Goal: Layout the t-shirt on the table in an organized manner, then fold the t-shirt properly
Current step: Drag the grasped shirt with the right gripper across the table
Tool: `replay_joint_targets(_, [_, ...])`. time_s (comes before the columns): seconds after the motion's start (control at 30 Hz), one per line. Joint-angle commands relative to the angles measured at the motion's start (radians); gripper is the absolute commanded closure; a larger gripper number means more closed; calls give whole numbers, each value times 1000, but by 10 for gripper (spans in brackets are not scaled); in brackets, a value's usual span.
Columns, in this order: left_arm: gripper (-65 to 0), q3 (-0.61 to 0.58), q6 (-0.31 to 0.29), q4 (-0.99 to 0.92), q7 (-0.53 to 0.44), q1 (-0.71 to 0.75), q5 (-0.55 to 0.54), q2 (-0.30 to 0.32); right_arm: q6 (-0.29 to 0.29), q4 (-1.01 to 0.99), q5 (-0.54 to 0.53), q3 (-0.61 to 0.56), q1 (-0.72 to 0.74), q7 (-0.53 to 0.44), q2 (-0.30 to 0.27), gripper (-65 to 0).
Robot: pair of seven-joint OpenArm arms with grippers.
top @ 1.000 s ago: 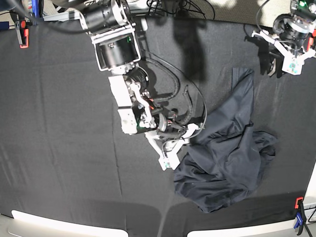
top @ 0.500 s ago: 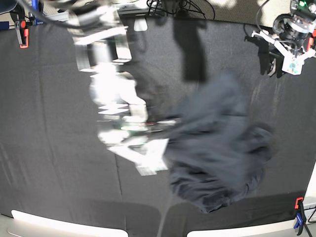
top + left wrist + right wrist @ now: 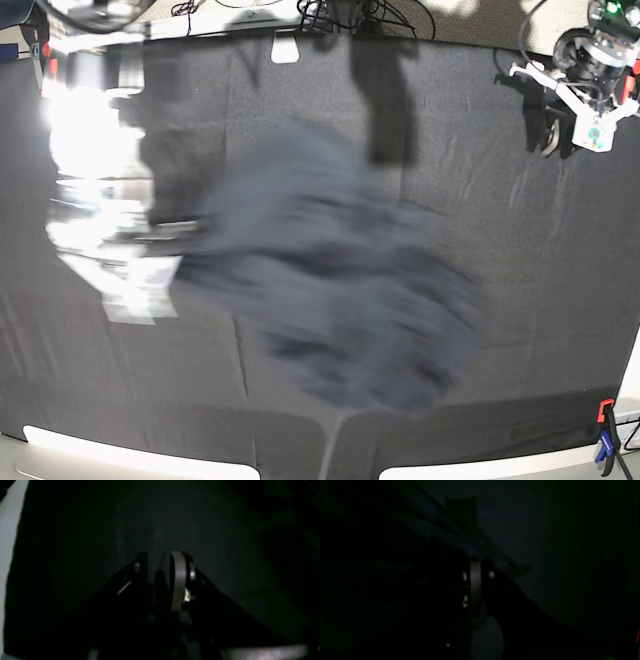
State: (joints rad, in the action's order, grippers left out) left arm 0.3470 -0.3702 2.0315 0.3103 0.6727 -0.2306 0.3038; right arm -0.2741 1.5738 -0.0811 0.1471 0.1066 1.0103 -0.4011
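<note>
The t-shirt [image 3: 340, 290] is a dark, motion-blurred mass across the middle of the table [image 3: 540, 230] in the base view. It trails rightward from my right gripper [image 3: 165, 265], whose arm is a bright blur at the left. In the right wrist view that gripper [image 3: 476, 565] is shut, with a taut band of dark fabric [image 3: 445, 527] running off toward the upper left. My left gripper [image 3: 590, 125] hangs at the far back right, well away from the shirt. In the left wrist view its fingers [image 3: 178, 580] stand apart with nothing between them, above bare black cloth [image 3: 212, 517].
An orange clamp [image 3: 42, 65] sits at the table's back left edge and an orange and blue clamp [image 3: 605, 440] at the front right. Cables [image 3: 350, 15] lie along the back. White table edge [image 3: 130, 455] shows at the front.
The right arm has swept fast to the left and back, dragging the t-shirt from the right side to the table's middle. The left arm has not moved.
</note>
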Motion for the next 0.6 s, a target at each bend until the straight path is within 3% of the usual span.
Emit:
replay_joint_targets(0.0, [-142, 5, 3, 17, -34, 3, -27, 10, -3, 19, -34, 32, 11, -1, -21, 0])
replay_joint_targets(0.07, [-142, 5, 0, 17, -34, -3, -50, 9, -5, 19, -116, 86, 6, 37, -38, -8])
replay_joint_targets(0.27, [-142, 5, -24, 17, -26, -28, -52, 10, -126, 19, -290, 192, 10, 70, -67, -235])
replay_joint_targets(0.37, [-142, 5, -24, 17, -26, -27, -52, 9, -192, 24, -435, 207, 25, 92, -76, -248])
replay_joint_targets(0.47, [-142, 5, -24, 17, -26, -28, -52, 9, -308, 56, -636, 203, 52, 117, -72, -248])
replay_joint_targets(0.57, [-142, 5, -24, 17, -26, -28, -52, 9, -367, 90, -771, 167, 60, 112, -64, -248])
